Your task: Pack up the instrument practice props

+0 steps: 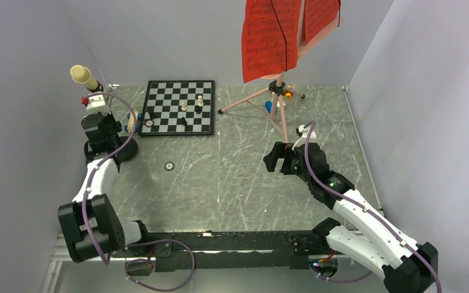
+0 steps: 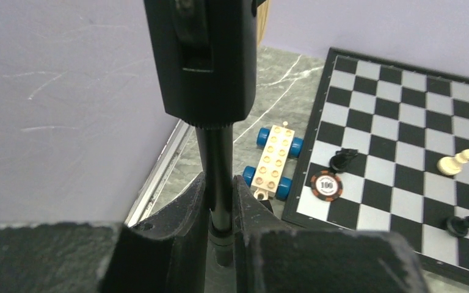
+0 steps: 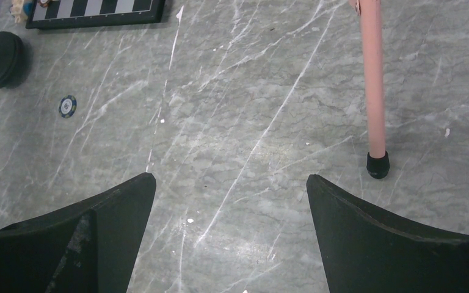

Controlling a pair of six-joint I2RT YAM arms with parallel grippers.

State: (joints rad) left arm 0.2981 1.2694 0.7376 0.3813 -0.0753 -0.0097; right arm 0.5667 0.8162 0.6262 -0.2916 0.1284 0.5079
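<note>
Microphone (image 1: 82,74) far left by wall; left claw (image 2: 220,204) clenched on its pole (image 2: 215,159). Lift straight, keep upright; base (image 3: 0,58) likely heavy, chessboard (image 2: 415,140) just right. Right claw (image 3: 231,180) released, near music stand (image 1: 278,101) leg.

On the near side of the chessboard (image 1: 180,107), the table (image 1: 232,183) lies open save one chip (image 1: 169,165). Left of it, the microphone stand (image 3: 0,60) and a wheeled brick toy (image 2: 273,160) crowd the wall (image 1: 24,91). Right of it, the pink music stand (image 1: 247,101) spreads its legs.
</note>
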